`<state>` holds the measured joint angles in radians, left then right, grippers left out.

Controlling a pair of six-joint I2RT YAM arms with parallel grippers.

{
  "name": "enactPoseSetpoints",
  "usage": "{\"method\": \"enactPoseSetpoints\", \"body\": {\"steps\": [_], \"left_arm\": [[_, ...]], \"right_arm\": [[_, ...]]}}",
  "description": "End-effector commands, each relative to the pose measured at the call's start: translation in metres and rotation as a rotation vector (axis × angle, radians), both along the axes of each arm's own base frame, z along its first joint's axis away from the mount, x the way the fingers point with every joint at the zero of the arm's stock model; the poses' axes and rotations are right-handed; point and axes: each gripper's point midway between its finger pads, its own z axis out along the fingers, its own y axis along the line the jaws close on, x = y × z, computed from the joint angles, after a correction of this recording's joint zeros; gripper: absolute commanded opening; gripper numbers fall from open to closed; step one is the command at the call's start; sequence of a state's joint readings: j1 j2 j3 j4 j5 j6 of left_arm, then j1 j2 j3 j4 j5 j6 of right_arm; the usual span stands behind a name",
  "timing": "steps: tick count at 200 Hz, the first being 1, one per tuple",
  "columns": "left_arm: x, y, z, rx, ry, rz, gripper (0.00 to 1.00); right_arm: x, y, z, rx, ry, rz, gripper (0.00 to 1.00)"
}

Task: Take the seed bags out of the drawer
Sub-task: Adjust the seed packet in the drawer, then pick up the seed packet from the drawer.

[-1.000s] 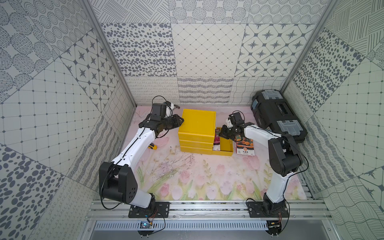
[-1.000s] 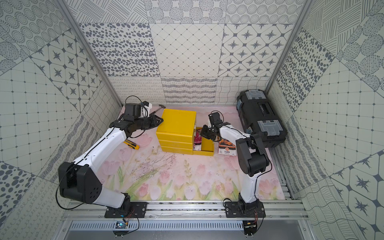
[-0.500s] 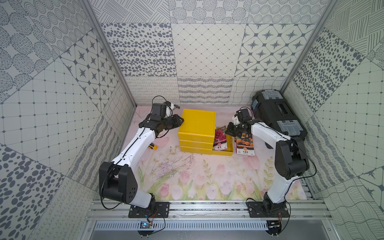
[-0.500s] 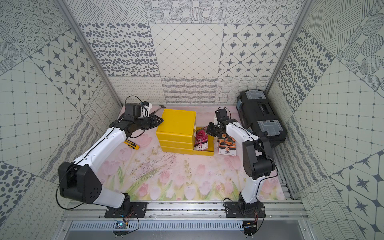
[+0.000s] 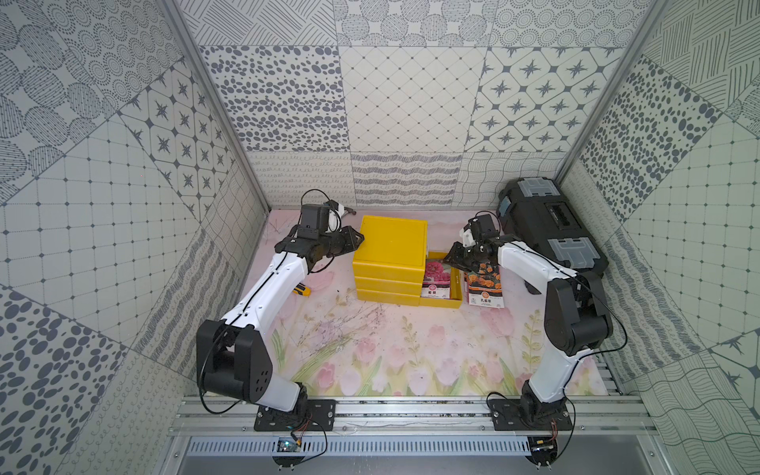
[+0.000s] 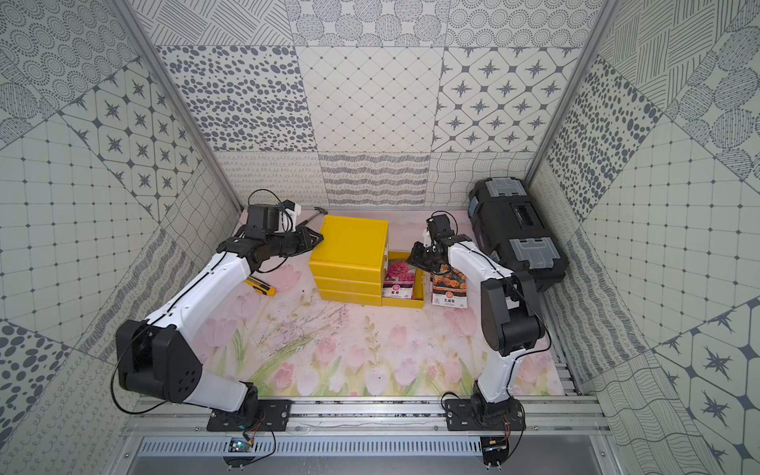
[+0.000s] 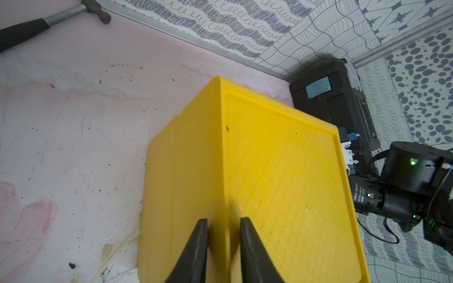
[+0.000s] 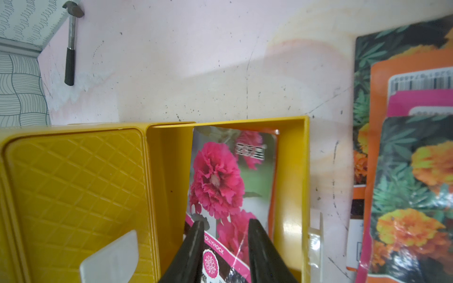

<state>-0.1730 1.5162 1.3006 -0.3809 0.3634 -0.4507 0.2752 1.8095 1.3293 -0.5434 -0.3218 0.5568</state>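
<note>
In the pulled-out yellow drawer [image 5: 443, 303] of the yellow plastic cabinet [image 5: 390, 242], a glossy pink hollyhock seed bag [image 8: 228, 176] is leaning, with the right gripper [image 8: 224, 223] hovering released over it. Orange marigold seed bags [image 5: 485, 283] are lying stacked on the floral mat [image 5: 390, 349] just beside the drawer. The left gripper [image 7: 221, 220], fingers slightly parted, is straddling the cabinet's top edge.

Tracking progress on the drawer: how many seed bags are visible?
5. One pink-flower bag in the open drawer; four overlap in a pile on the mat beside it. An orange edge beneath the drawer's bag may be another.
</note>
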Motion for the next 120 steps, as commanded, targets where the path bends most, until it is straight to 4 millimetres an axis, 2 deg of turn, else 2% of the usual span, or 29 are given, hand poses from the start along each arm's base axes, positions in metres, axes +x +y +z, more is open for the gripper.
{"method": "enactPoseSetpoints", "body": {"steps": [1, 57, 120], "left_arm": [[-0.042, 0.005, -0.055, 0.053, 0.274, -0.017, 0.25], [-0.042, 0.005, -0.055, 0.054, 0.274, -0.018, 0.25], [-0.042, 0.004, -0.053, 0.050, 0.270, -0.020, 0.25]], "right_arm": [[0.002, -0.001, 0.009, -0.040, -0.041, 0.010, 0.39], [-0.011, 0.003, -0.001, -0.158, -0.029, 0.026, 0.41], [-0.048, -0.004, 0.004, -0.186, -0.034, -0.008, 0.52]]}}
